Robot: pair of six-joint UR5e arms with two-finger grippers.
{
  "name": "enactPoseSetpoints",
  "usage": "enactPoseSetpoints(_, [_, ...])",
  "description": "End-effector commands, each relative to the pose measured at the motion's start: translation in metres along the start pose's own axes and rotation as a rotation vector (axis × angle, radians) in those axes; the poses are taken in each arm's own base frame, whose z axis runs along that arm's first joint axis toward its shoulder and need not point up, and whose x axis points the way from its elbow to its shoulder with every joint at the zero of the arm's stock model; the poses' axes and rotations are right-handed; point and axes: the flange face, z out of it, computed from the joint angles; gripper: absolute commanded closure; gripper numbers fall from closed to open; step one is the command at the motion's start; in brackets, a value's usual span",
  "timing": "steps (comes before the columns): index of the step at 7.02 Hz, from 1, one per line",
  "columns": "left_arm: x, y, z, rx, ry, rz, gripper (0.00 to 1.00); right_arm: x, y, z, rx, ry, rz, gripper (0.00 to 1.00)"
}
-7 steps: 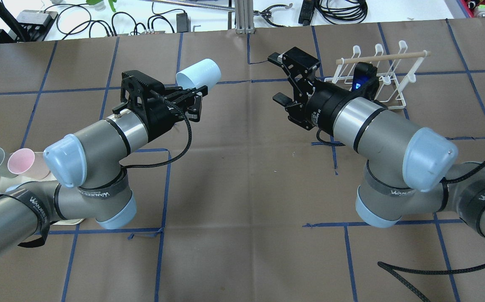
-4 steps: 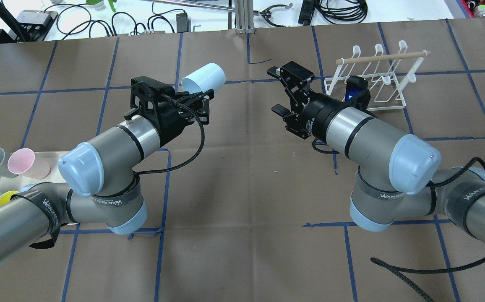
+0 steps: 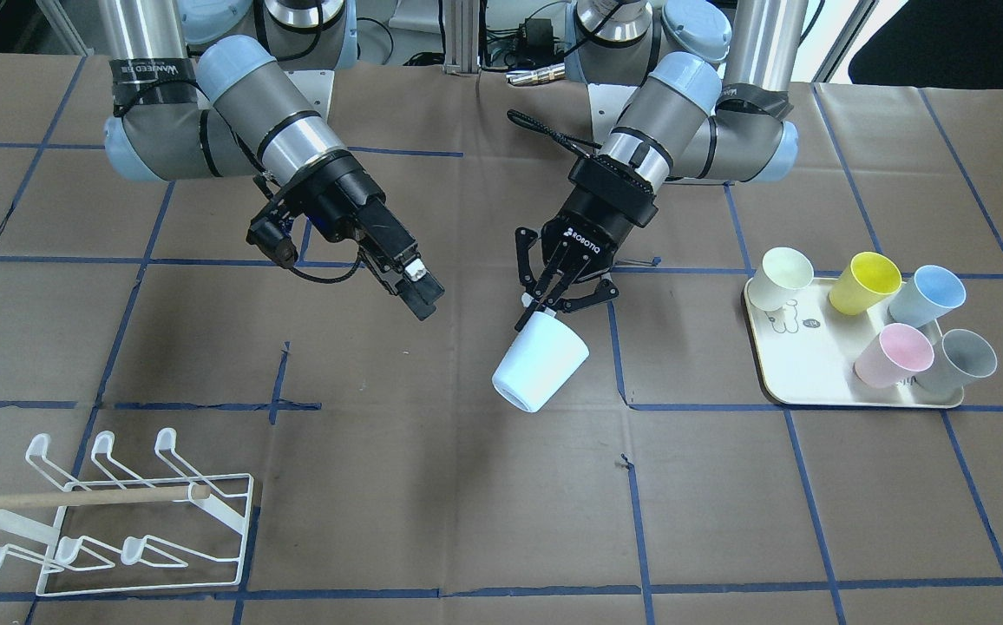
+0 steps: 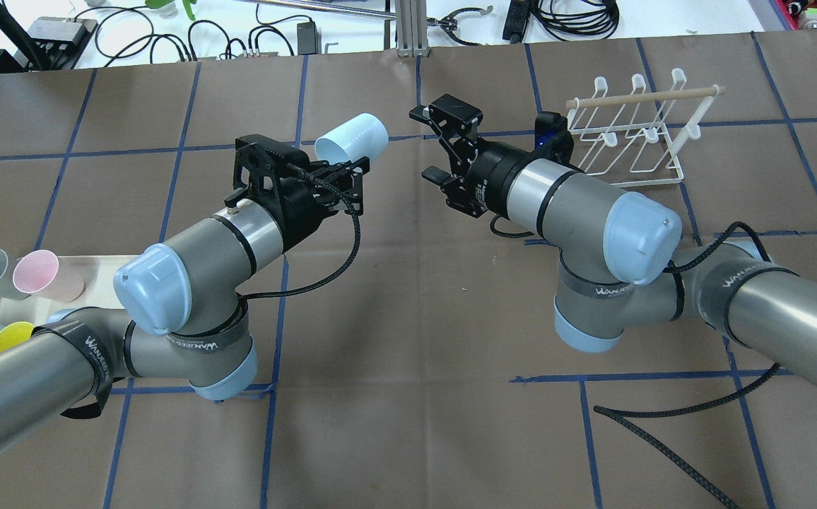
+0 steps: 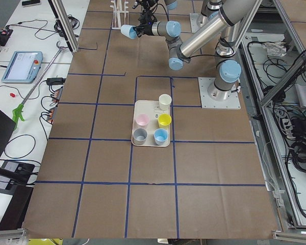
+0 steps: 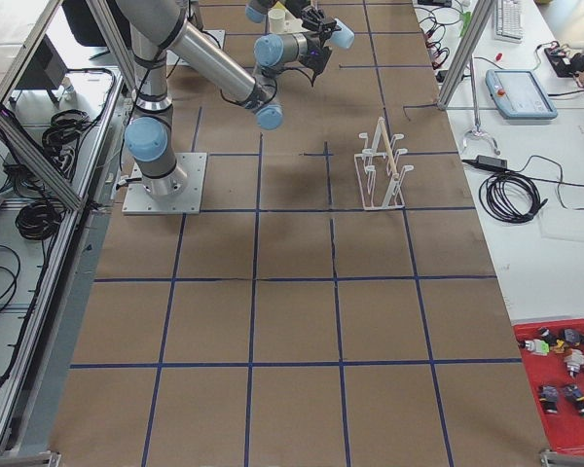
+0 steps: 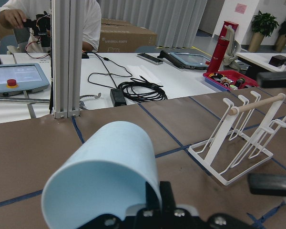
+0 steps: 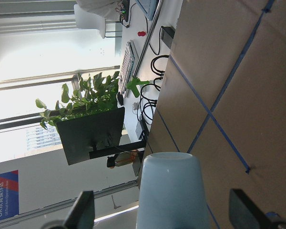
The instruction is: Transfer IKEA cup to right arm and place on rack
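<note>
The IKEA cup (image 4: pixel 350 147) is pale blue and is held tilted above the table, with its base pointing away from the left arm. My left gripper (image 4: pixel 343 170) is shut on the cup's rim; it also shows in the front view (image 3: pixel 553 291) above the cup (image 3: pixel 540 360). My right gripper (image 4: pixel 430 145) is open and empty, just right of the cup and apart from it. In the right wrist view the cup (image 8: pixel 169 195) lies ahead between the spread fingers (image 8: pixel 83 210). The white wire rack (image 4: pixel 635 131) stands at the far right, behind the right wrist.
A cream tray (image 3: pixel 814 356) with several coloured cups sits on the robot's left side; it also shows in the overhead view (image 4: pixel 9 307). A black cable (image 4: pixel 670 424) hangs from the right arm. Brown paper with blue tape lines covers the table.
Both arms have moved towards the table's middle. The left gripper carried the cup to the right, and the open right gripper moved left, closing the gap to the cup.
</note>
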Motion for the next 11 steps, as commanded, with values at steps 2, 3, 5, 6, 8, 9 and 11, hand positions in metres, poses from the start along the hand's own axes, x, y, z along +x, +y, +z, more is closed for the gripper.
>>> enactPoseSetpoints(2, [0.010, 0.003, 0.003, -0.008, 0.018, 0.007, 1.00, 0.009, -0.009, 0.043, -0.028, 0.021, 0.004, 0.01])
enactPoseSetpoints(3, [0.010, 0.003, 0.003, -0.008, 0.018, 0.007, 1.00, 0.013, -0.010, 0.045, -0.029, 0.027, 0.008, 0.01])
enactPoseSetpoints(5, [0.009, 0.003, 0.004, -0.008, 0.018, 0.007, 1.00, 0.013, -0.010, 0.045, -0.025, 0.031, 0.009, 0.01])
enactPoseSetpoints(6, [0.009, 0.003, 0.004, -0.008, 0.018, 0.007, 1.00, 0.015, -0.010, 0.045, -0.023, 0.037, 0.012, 0.01])
enactPoseSetpoints(8, [0.009, 0.003, 0.004, -0.008, 0.018, 0.007, 1.00, 0.028, 0.000, 0.056, -0.043, 0.064, 0.019, 0.01])
enactPoseSetpoints(9, [0.010, 0.004, 0.004, -0.009, 0.018, 0.007, 1.00, 0.031, 0.001, 0.059, -0.047, 0.070, 0.020, 0.01])
enactPoseSetpoints(11, [0.009, 0.003, 0.004, -0.008, 0.018, 0.007, 1.00, 0.028, 0.005, 0.061, -0.050, 0.067, 0.015, 0.01])
